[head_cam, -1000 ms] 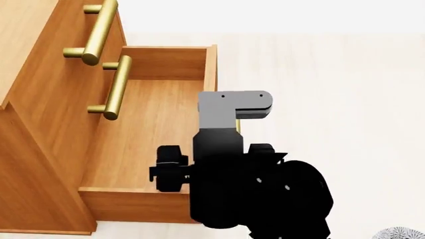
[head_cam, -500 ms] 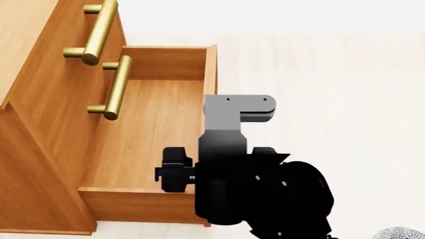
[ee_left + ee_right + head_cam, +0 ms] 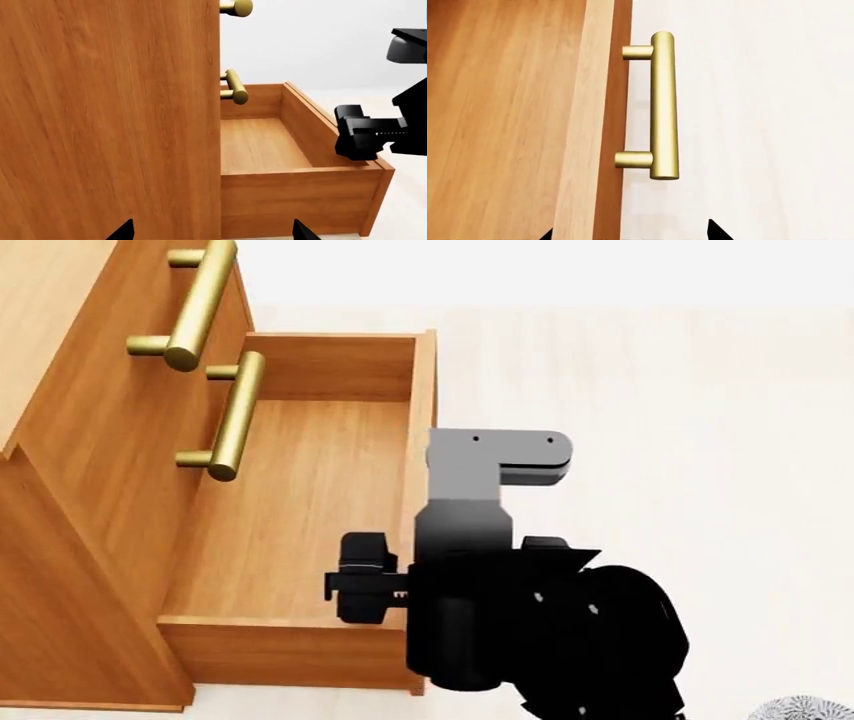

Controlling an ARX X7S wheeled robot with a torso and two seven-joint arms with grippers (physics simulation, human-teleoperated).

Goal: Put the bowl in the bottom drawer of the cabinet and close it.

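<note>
The bottom drawer (image 3: 287,510) stands pulled out of the cabinet (image 3: 80,490), its long axis running from 6 to 12 o'clock in the head view. It is a shallow orange-brown box. Its brass handle (image 3: 664,105) lies apart from the right gripper (image 3: 627,235), whose fingertips are spread, holding nothing. The bowl (image 3: 801,708) shows speckled at 5 o'clock.
</note>
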